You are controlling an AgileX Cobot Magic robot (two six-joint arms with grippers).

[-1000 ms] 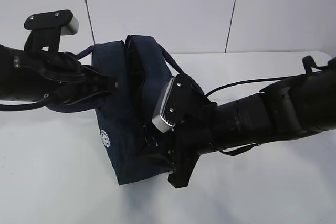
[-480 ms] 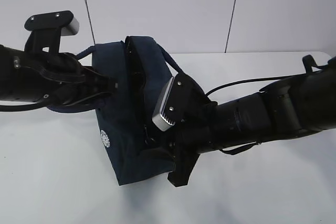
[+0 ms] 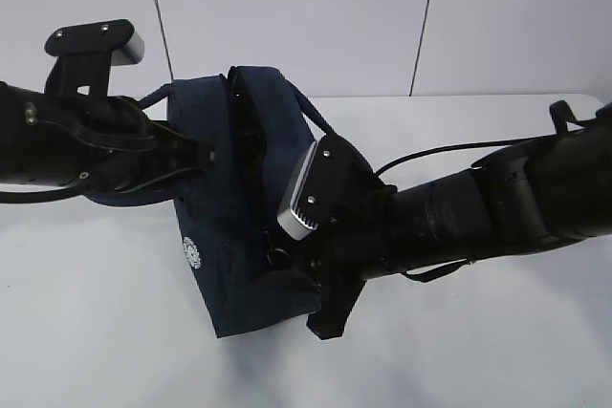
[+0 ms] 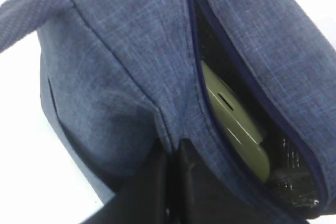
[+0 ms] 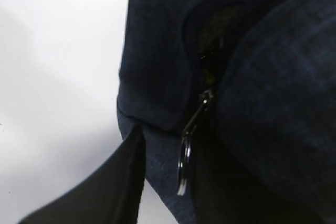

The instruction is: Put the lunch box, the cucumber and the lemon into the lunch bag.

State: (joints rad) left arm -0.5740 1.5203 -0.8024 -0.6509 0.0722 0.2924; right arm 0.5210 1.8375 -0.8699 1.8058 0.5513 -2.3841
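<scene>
The navy lunch bag (image 3: 225, 236) stands mid-table with its top zipper partly open. Through the gap, the left wrist view shows the lunch box (image 4: 236, 124) inside, pale green lid up, beside dark lining (image 4: 294, 177). My left gripper (image 3: 208, 152) is shut on the fabric edge of the lunch bag (image 4: 115, 77) beside the zipper, pinching it at the fingertips (image 4: 171, 156). My right gripper (image 5: 176, 145) is at the bag's near end, its jaws part open round the metal zipper pull (image 5: 184, 163). The cucumber and the lemon are hidden.
The bag sits on a white table (image 3: 96, 351) with a white panelled wall behind. A loop handle (image 3: 311, 112) sticks up at the bag's far side, another (image 4: 26, 9) lies near my left gripper. Both arms crowd the bag from either side.
The right gripper's jaws have narrowed at the bag's near corner and the arm shifted slightly. The left arm and the bag stayed put.
</scene>
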